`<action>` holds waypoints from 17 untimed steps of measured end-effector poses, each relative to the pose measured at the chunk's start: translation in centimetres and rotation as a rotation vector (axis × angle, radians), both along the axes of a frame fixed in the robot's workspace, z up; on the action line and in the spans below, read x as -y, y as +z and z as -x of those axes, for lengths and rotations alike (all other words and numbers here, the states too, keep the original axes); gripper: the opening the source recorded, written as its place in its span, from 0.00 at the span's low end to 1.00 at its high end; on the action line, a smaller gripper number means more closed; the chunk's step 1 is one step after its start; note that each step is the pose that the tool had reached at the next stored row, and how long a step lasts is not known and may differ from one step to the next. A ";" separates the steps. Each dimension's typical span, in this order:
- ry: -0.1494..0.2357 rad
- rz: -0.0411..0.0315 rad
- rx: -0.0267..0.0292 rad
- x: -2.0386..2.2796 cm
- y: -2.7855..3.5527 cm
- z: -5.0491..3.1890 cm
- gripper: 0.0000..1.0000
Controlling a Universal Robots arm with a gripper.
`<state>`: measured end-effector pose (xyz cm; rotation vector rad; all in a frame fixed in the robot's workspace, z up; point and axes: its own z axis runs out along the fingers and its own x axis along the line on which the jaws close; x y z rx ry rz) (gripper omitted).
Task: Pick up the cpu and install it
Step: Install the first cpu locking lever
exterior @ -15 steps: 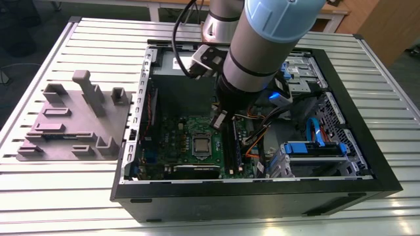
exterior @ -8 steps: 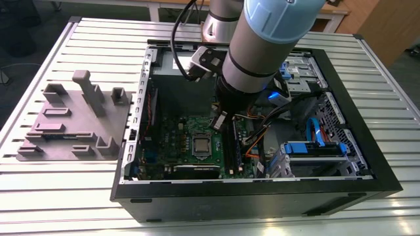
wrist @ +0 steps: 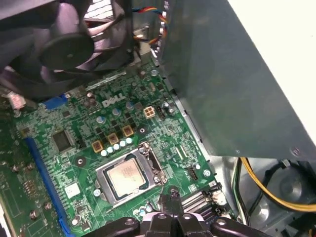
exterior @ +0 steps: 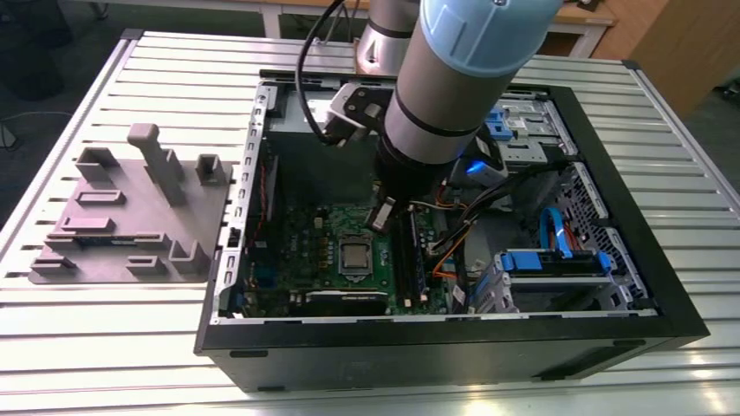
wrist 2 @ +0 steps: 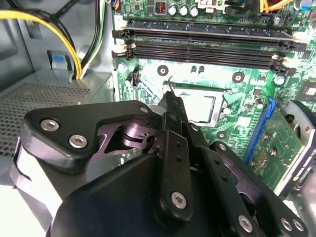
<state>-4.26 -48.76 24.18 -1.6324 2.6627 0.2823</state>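
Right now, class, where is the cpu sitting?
The cpu lies in its socket on the motherboard inside the open case, just toward the exterior view's left of the memory slots, with the gripper above it.

A robotics lab or workshop: an open PC case (exterior: 601,260) lies on a slatted aluminium table (exterior: 104,347), beside a grey fixture tray (exterior: 127,230).

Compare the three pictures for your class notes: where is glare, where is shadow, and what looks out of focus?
Exterior view: even room light, the computer case interior darker, the near arm soft. Second wrist view: glare whitens the cpu top; the close gripper body is dim. First wrist view: the cpu is evenly lit, the fan dark and blurred.
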 end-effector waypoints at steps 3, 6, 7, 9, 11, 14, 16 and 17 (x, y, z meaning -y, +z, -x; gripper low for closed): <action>0.054 0.0000 0.0003 0.00 -0.09 0.00 0.10; 0.083 0.0006 0.0099 0.01 -0.12 0.06 0.10; 0.083 0.0010 0.0228 0.01 -0.14 0.18 0.10; 0.083 0.0019 0.0474 0.00 -0.20 0.41 0.10; 0.090 0.0016 0.0560 -0.01 -0.33 0.49 0.10; 0.141 0.0006 0.0560 0.00 -0.48 0.50 0.10; 0.177 -0.0004 0.0560 0.00 -0.56 0.50 0.10; 0.195 -0.0009 0.0560 0.00 -0.59 0.50 0.10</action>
